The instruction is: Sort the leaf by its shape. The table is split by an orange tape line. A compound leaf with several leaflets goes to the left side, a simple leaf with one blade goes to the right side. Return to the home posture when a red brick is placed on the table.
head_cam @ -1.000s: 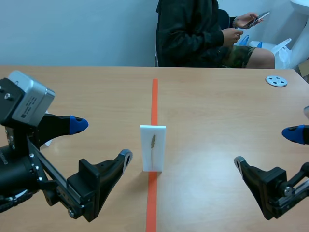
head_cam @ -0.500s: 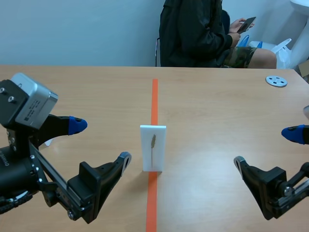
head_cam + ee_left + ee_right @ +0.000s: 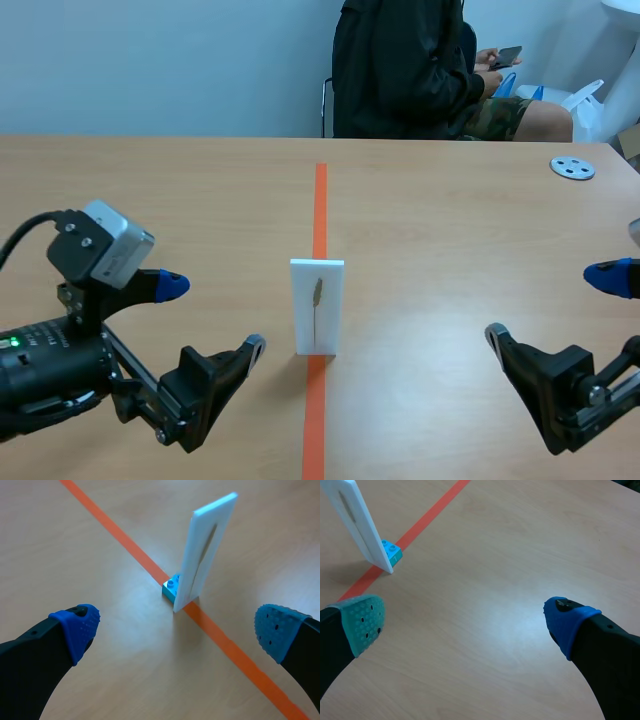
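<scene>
Two end effectors flank the near part of the table [image 3: 450, 240]. At the near left, the left end effector [image 3: 213, 316] has its fingers spread wide with nothing between them. It points toward the middle, and its two blue-padded tips are well apart in the left wrist view.

One orange tape line [image 3: 320, 200] runs from near to far down the middle. One white card [image 3: 317, 306] stands on edge on this line, between the two end effectors and touched by neither. On its face is one leaf [image 3: 317, 292]. It is small here, but it looks like a single narrow blade on a thin stem. One small turquoise brick [image 3: 171, 587] sits against the foot of the card on its far side, right on the tape.

At the near right, the right end effector [image 3: 547, 305] is also gaping wide and holds nothing. One of its pads is grey-green and one is blue.

At the far right lies one grey disc [image 3: 572, 167]. Beyond the far edge sits one person [image 3: 400, 70] in a dark jacket, holding a phone [image 3: 508, 54].
</scene>
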Available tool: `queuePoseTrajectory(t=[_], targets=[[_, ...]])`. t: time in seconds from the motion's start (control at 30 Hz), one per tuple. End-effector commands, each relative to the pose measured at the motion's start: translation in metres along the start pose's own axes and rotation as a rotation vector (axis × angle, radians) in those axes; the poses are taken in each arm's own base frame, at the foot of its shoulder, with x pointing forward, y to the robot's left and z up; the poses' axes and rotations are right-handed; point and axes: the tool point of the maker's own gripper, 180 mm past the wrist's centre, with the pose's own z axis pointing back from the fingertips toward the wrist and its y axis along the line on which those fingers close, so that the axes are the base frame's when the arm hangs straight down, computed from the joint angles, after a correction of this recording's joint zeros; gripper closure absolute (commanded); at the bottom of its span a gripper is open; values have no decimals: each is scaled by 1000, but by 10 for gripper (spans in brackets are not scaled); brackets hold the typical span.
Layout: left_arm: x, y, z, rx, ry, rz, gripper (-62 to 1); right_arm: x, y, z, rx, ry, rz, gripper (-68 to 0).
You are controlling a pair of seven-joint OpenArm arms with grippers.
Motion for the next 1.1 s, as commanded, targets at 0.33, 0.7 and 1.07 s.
queuePoseTrajectory(t=[0.33, 0.7, 1.07], targets=[[-9, -20, -49, -138, -53, -124, -623, 10, -1, -1, 1, -31, 11, -679], [-6, -32, -88, -199, -126, -130, -623, 10, -1, -1, 0, -31, 10, -679], [-3, -34, -115, -174, -134, -180, -623, 10, -1, -1, 0, -31, 10, -679]])
